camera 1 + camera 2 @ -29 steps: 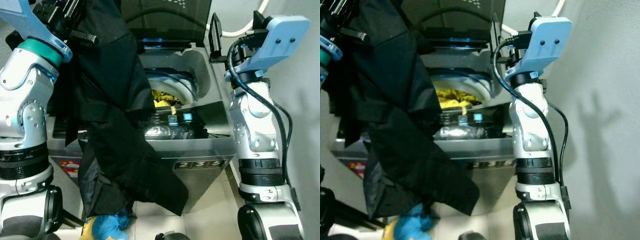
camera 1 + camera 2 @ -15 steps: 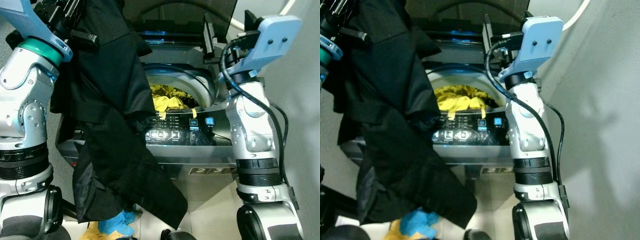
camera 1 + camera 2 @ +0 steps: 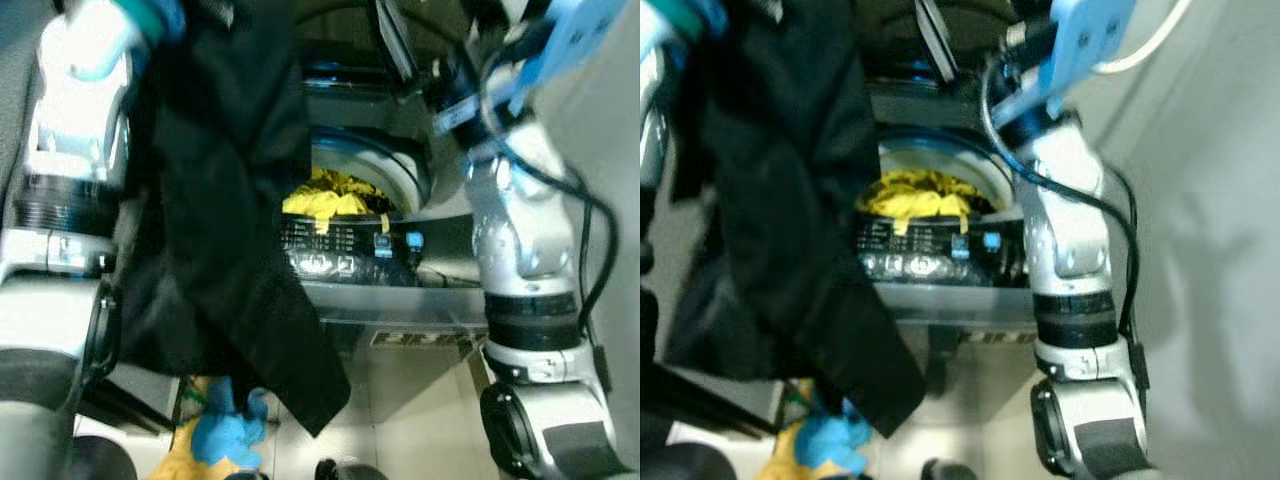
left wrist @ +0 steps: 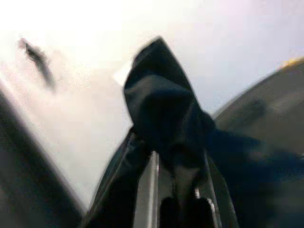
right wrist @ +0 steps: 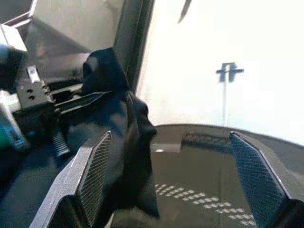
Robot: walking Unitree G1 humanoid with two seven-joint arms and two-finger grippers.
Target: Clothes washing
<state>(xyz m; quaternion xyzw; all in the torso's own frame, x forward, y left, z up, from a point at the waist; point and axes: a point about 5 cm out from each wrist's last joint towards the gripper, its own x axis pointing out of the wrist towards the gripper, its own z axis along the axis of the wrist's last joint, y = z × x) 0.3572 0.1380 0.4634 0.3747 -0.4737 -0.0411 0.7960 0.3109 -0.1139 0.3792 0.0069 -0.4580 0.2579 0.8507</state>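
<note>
The left gripper [image 4: 178,185] was clamped on a black garment [image 3: 235,200], which hung down the left half of the frame in front of the washing machine [image 3: 400,300]. At upper right the right gripper [image 5: 175,185] was spread wide, holding nothing. Yellow clothes [image 3: 325,195] lay in the drum at centre, and a blue cloth [image 3: 225,435] sat on the floor at lower left.

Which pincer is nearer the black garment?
Left. The left pincer is shut on the black garment, holding it up beside the washer. The right pincer is open and apart from it, by the raised lid.
</note>
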